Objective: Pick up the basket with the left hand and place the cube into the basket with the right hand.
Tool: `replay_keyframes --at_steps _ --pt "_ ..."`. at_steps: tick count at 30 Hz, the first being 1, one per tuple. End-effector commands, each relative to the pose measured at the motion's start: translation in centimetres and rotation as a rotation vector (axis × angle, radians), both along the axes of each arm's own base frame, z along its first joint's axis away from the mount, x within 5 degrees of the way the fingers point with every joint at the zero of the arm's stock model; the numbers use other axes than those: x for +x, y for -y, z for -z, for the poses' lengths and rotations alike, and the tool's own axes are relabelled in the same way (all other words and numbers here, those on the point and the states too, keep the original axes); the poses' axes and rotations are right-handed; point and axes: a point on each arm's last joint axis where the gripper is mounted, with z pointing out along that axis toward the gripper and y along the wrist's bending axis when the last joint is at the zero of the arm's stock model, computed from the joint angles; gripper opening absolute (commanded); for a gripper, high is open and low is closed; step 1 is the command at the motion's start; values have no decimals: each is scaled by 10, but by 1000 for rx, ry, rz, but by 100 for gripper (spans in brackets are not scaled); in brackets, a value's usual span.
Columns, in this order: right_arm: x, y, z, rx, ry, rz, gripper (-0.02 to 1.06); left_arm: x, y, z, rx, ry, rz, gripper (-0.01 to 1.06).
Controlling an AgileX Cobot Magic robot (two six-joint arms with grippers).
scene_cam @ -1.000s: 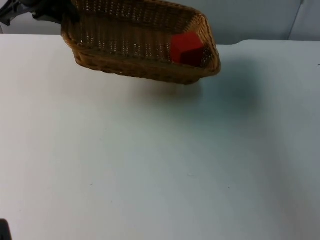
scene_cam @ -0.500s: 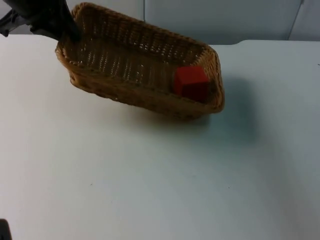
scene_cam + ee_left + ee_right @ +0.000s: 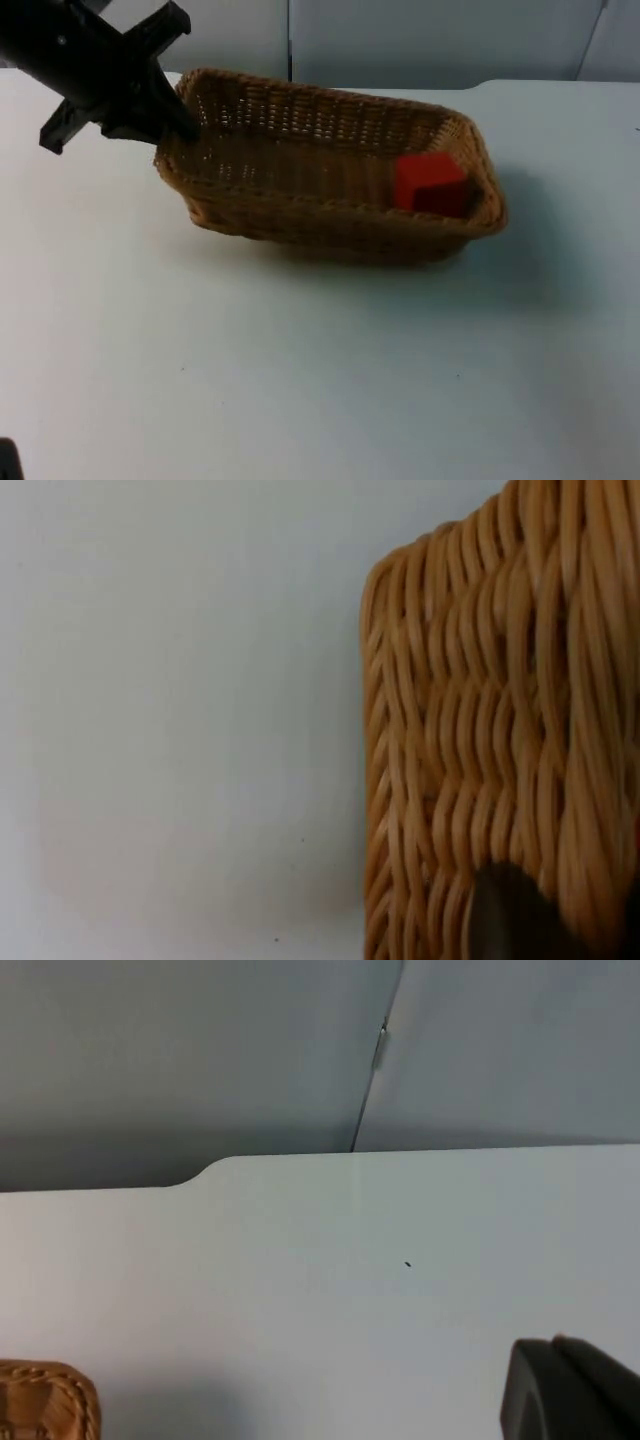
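— Since half a second ago the basket [image 3: 330,180] has come down and slid toward the right of the frame, and it has levelled out; the red cube [image 3: 428,185] rode along inside, tucked against the right end wall.

— Who has hold of it?

— Up in the upper left of the top view, the left gripper [image 3: 175,125] has its fingers pinching the rim at the basket's left end. From its shadow, the basket looks set on the tabletop [image 3: 300,370] or just over it; I can't tell which.

— How will it handle?

— Light and fairly stiff, I'd judge, being woven wicker, with some flex. The rim is the natural hold, but gripped at one end it will want to tip, and the loose cube can slide.

— What do the wrist views add?

— Close against the left wrist camera is the weave of the outer wall [image 3: 480,730] with a dark fingertip [image 3: 515,920] on it. A basket corner [image 3: 45,1400] and bare tabletop appear in the right wrist view; the waiting right gripper's fingers are shut on nothing.
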Motion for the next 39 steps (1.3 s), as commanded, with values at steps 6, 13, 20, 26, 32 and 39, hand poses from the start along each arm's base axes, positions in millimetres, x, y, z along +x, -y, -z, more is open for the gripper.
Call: replay_keyframes --at_steps 6,13,20,26,32,39 --pt "-2 2 -5 -7 20 -3 0 -1 9 4 -95 -39 4 0" --pt "-2 2 -5 -7 20 -3 0 -4 9 8 -83 -56 31 0" --pt "-1 2 -5 -7 25 -4 0 -6 9 9 -70 -79 51 48" --pt "-1 2 -5 -7 25 -4 0 -6 8 9 -67 -82 42 73" --pt "-1 2 -5 -7 20 -3 0 -1 -9 12 26 -39 12 73" --pt "-1 2 -6 -7 30 -5 0 -1 -48 13 104 -70 -50 59"
